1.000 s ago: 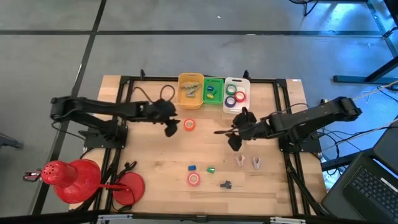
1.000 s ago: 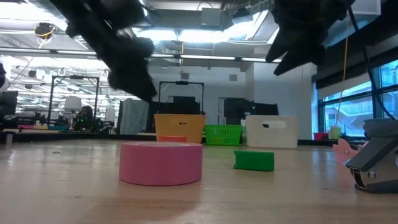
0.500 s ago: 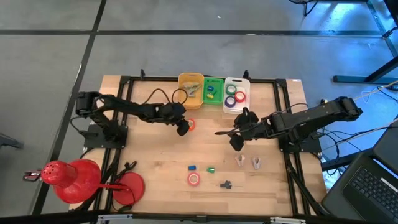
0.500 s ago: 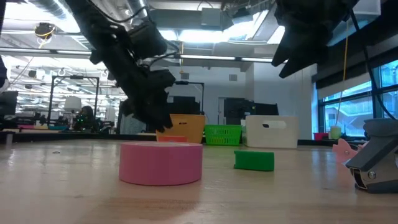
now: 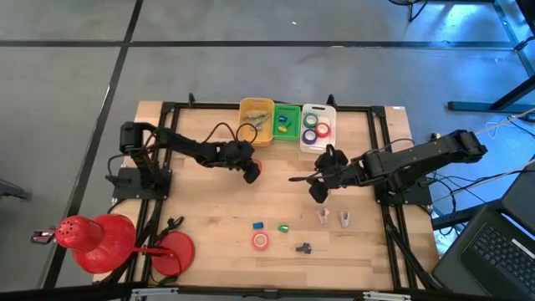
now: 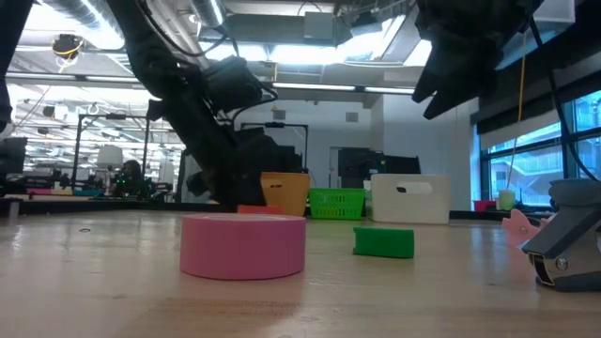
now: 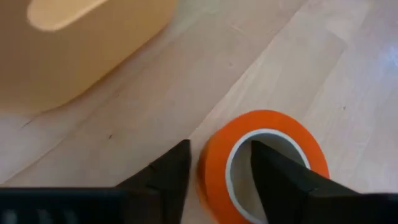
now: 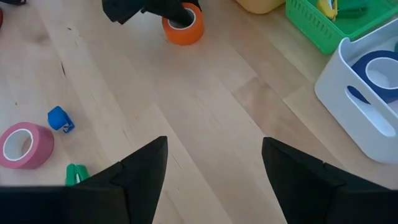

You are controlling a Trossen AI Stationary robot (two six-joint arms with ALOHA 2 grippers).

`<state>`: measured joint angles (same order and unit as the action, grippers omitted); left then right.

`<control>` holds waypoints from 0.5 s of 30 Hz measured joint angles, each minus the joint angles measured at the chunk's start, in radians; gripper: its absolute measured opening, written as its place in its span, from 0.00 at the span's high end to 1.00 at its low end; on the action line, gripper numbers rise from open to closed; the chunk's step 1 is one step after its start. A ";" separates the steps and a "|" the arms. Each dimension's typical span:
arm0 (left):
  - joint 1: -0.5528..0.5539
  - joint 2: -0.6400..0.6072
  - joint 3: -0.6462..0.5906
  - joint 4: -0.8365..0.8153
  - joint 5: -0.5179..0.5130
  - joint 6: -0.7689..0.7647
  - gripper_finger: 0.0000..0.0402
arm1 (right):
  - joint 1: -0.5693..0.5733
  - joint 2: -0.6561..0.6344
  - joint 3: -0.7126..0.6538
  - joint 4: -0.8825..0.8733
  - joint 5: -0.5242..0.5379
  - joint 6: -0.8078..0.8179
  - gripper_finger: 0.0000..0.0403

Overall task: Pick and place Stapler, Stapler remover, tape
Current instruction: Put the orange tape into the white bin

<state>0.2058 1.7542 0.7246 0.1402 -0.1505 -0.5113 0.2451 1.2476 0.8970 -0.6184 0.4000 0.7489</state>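
I'm counting five tape rolls: an orange roll (image 8: 183,31) and pink roll (image 5: 262,241) on the table (image 5: 209,209), plus a purple roll (image 5: 311,135), green roll (image 5: 311,120) and red roll (image 5: 323,130) in the white bin (image 5: 333,117). I'm seeing three bins, counting the yellow bin (image 5: 243,117) and green bin (image 5: 295,113).

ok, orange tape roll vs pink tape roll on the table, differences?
The orange tape roll has one finger of the left gripper in its core and one outside its wall; the pink tape roll lies untouched. Orange sits near the yellow bin, pink beside the blue clip. Both lie flat.
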 joint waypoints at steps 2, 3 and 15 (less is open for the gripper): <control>-0.004 0.000 0.000 -0.002 -0.001 -0.009 0.75 | 0.000 0.000 0.000 -0.004 0.000 0.001 0.35; -0.005 -0.008 -0.001 -0.003 0.013 -0.009 0.82 | 0.000 0.000 0.000 -0.004 0.000 0.001 0.35; -0.012 -0.106 -0.006 0.151 0.203 -0.094 0.91 | 0.000 0.000 0.000 -0.008 -0.024 0.014 0.35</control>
<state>0.1941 1.6481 0.7185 0.2911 0.0528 -0.6052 0.2451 1.2480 0.8967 -0.6265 0.3763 0.7628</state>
